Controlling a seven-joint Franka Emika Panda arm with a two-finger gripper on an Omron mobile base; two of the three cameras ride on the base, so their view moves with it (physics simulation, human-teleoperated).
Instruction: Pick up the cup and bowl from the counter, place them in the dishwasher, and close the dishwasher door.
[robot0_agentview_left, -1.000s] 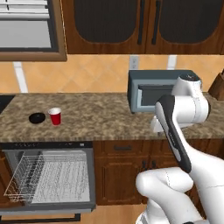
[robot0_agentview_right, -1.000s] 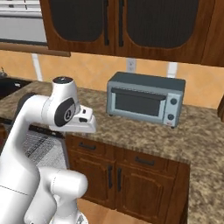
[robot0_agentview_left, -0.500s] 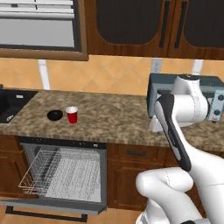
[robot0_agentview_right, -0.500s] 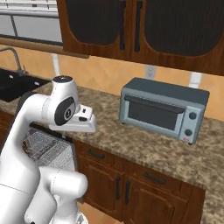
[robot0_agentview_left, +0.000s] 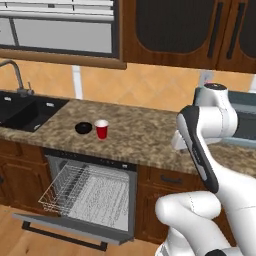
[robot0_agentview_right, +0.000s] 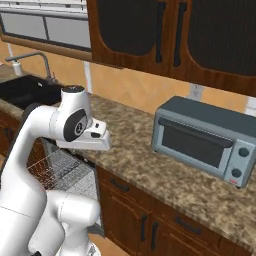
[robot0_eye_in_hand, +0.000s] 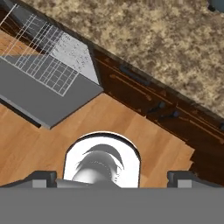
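Note:
The red cup (robot0_agentview_left: 101, 129) stands on the granite counter (robot0_agentview_left: 140, 132), with the black bowl (robot0_agentview_left: 83, 128) just to its left, the two nearly touching. Below them the dishwasher (robot0_agentview_left: 90, 192) is open, its white wire rack (robot0_agentview_left: 67, 187) pulled out over the lowered grey dishwasher door (robot0_agentview_left: 60, 226). My hand (robot0_agentview_right: 86, 139) hangs over the counter's front edge, well to the right of both objects. In the hand view the gripper (robot0_eye_in_hand: 113, 177) is open, with nothing between its fingertips (robot0_eye_in_hand: 43, 176), and it looks down at the floor, the door (robot0_eye_in_hand: 39, 98) and the rack (robot0_eye_in_hand: 41, 59).
A black sink (robot0_agentview_left: 20, 111) with a faucet (robot0_agentview_left: 17, 77) lies left of the bowl. A grey toaster oven (robot0_agentview_right: 205, 140) stands on the counter to my right. Dark wall cabinets hang above, and wooden floor (robot0_eye_in_hand: 131, 131) lies before the base cabinets.
The base has turned to the left, so the whole scene slid right; the sink and the open dishwasher have come further into view. The arm holds the same pose and the gripper stays open.

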